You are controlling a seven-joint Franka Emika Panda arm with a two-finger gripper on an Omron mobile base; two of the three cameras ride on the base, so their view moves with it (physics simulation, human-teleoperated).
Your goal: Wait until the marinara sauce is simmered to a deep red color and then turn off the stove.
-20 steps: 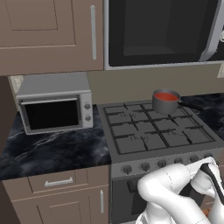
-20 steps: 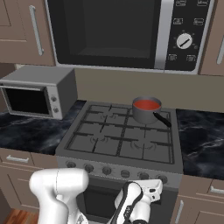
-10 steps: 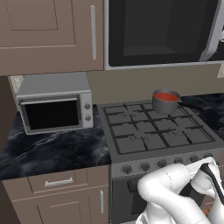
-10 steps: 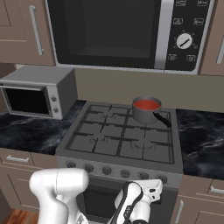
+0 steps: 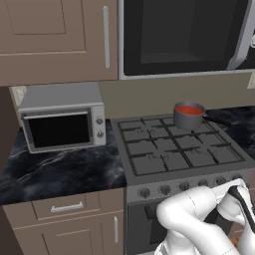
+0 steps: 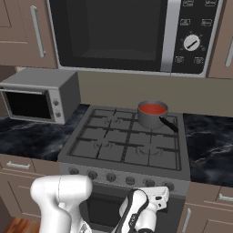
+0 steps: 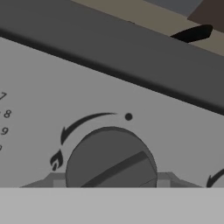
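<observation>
Red, with some orange left in it, is how I read the marinara sauce (image 5: 189, 109): a small disc in the grey saucepan (image 6: 152, 116) on a rear burner of the stove (image 5: 174, 154), upper right of the grates in the left base view, upper centre in the right base view, its black handle pointing toward the lower right. From my seat, whether that counts as deep red is a judgement; I'd call it close.

The gripper (image 6: 159, 196) sits low at the stove's front panel, lower centre-right of the right base view, bottom right corner of the left base view, with its jaws open wide, one finger on each side of a knob. In the hand view a dark round knob (image 7: 110, 159) fills the lower centre, just ahead of the hand, its raised bar lying diagonal, lower left to upper right, under a flame mark and a dot. The coming turn hinges on that bar.

Black marbled counter (image 5: 60, 172) flanks the stove; a silver toaster oven (image 5: 62, 122) sits at left, a microwave (image 6: 132, 34) above
</observation>
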